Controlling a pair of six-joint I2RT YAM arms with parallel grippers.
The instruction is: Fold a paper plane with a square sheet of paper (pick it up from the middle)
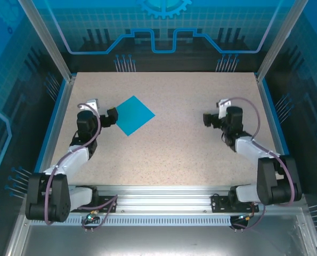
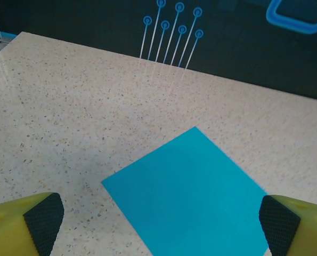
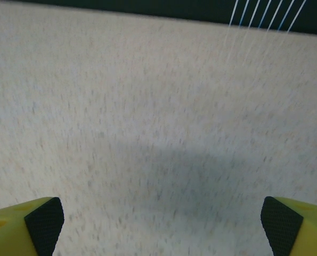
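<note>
The paper (image 1: 132,116) is blue and square. It lies flat on the speckled surface (image 1: 174,149), in the left half and toward the back. Seen from above, it is turned like a diamond, with one corner pointing at the left arm. It has no folds that I can see.

The left tool (image 1: 111,117) is just beside that left corner of the paper. Its two fingers are spread wide and hold nothing. In the left wrist view the paper (image 2: 190,197) lies low in the middle, and a black pad (image 2: 43,221) sits in each bottom corner with a wide gap between them. The right pad looks very close to the paper's edge. It does not touch; it is well above the paper.

The right tool (image 1: 209,119) is on the right side of the surface, well apart from the paper. Its fingers are spread wide too, and it holds nothing. The right wrist view is blurry. It shows the two black pads (image 3: 43,221) far apart, with bare surface and a dark shadow between them.
</note>
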